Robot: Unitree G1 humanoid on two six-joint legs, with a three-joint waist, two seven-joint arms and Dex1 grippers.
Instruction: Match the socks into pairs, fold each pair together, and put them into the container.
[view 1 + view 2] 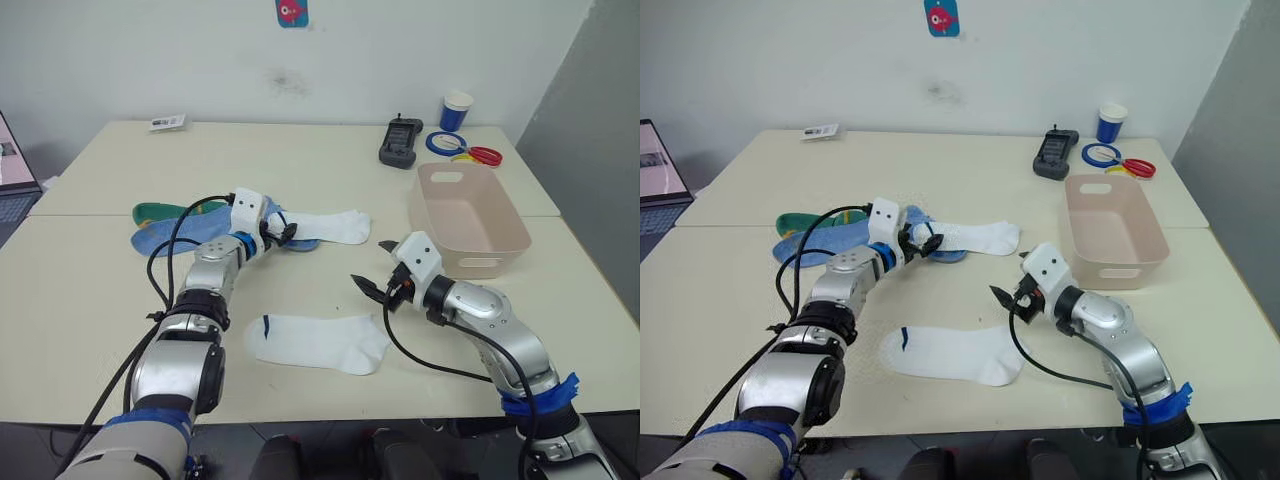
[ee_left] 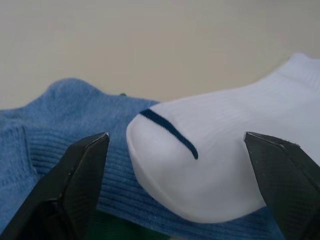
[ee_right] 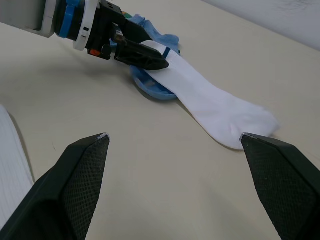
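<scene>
One white sock [image 1: 330, 227] lies mid-table, its dark-trimmed cuff end [image 2: 200, 170] resting on a light blue sock [image 2: 50, 135]. My left gripper [image 1: 288, 234] is open, its fingers on either side of that cuff end. A dark green sock [image 1: 155, 212] pokes out behind the blue socks [image 1: 165, 238]. A second white sock [image 1: 318, 342] lies flat near the front edge. My right gripper [image 1: 375, 266] hovers open and empty between the two white socks, left of the pink container [image 1: 465, 215]. The container looks empty.
At the back right stand a black device [image 1: 400, 142], a blue-and-white cup [image 1: 456, 110] and blue, yellow and red rings [image 1: 462, 148]. A small card [image 1: 167, 122] lies at the back left. A laptop [image 1: 12, 180] sits at the left edge.
</scene>
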